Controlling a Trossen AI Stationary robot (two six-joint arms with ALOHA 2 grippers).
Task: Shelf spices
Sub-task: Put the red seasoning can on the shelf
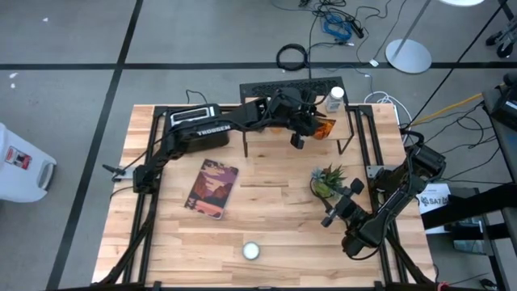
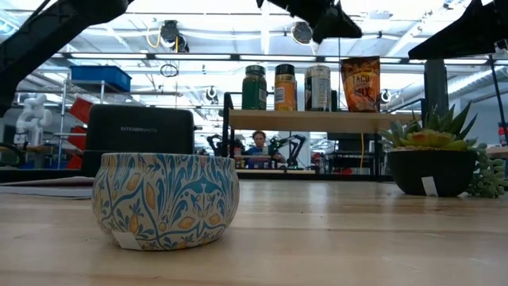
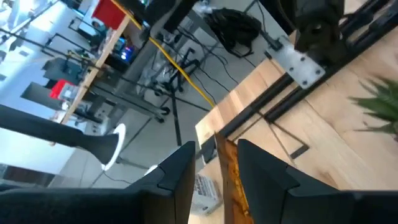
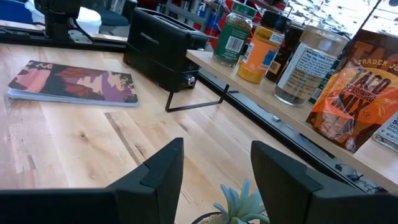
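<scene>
The shelf (image 2: 302, 121) stands at the table's far side. On its top stand a green-lidded jar (image 2: 254, 87), a yellow jar (image 2: 285, 87), a pale-lidded jar (image 2: 317, 87) and an orange taco-mix packet (image 2: 360, 83), all upright on their bases. My left gripper (image 3: 214, 180) hovers open above the shelf, over the packet's top edge (image 3: 227, 177) and clear of it in the low view (image 2: 327, 24). A blue-and-yellow patterned tin (image 2: 165, 199) sits near the table's front edge. My right gripper (image 4: 217, 174) waits open at the right, by the potted plant (image 1: 327, 182).
A black toaster (image 1: 198, 125) stands left of the shelf. A reddish book (image 1: 212, 187) lies flat at centre left. The potted plant is right of centre, just below my right gripper's fingers. Bare wood lies between the book, the plant and the tin (image 1: 251, 250).
</scene>
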